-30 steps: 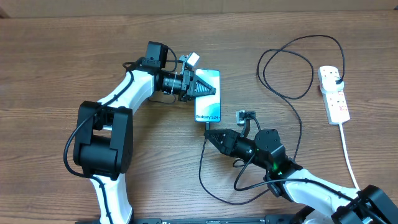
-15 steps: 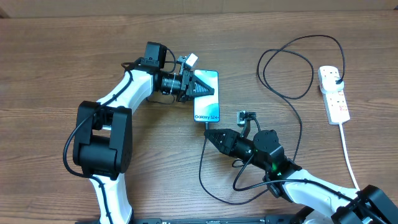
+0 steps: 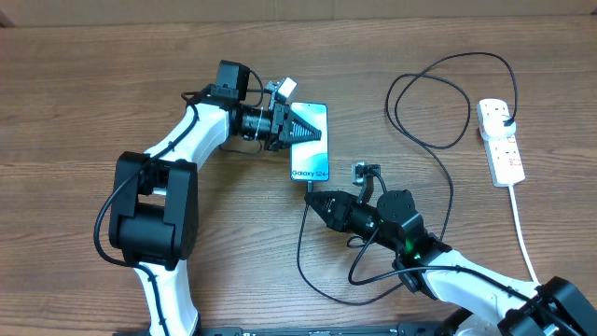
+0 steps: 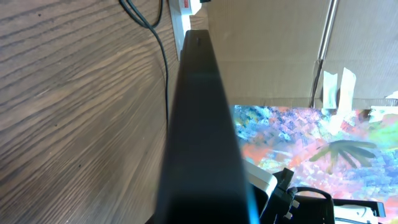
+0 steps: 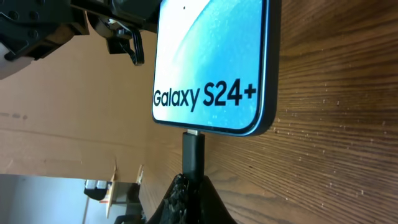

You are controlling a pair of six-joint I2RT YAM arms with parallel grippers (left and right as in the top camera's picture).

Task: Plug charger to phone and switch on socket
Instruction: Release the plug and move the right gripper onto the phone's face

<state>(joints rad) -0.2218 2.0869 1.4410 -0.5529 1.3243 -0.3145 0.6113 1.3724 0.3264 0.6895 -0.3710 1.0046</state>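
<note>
Above the wooden surface (image 3: pixel 84 84) is held the phone (image 3: pixel 311 161), screen up, near its centre. Left gripper (image 3: pixel 315 135) is clamped shut on the phone's upper end. Right gripper (image 3: pixel 312 199) is closed on the charger (image 5: pixel 193 149) connector, which meets the port in the phone's lower edge. Black cable loops rightward to the socket (image 3: pixel 501 142), well apart near the right edge.

Phone (image 5: pixel 211 62): "Galaxy S24+" is printed in dark letters on the light blue screen, near the end where the connector is seated.
</note>
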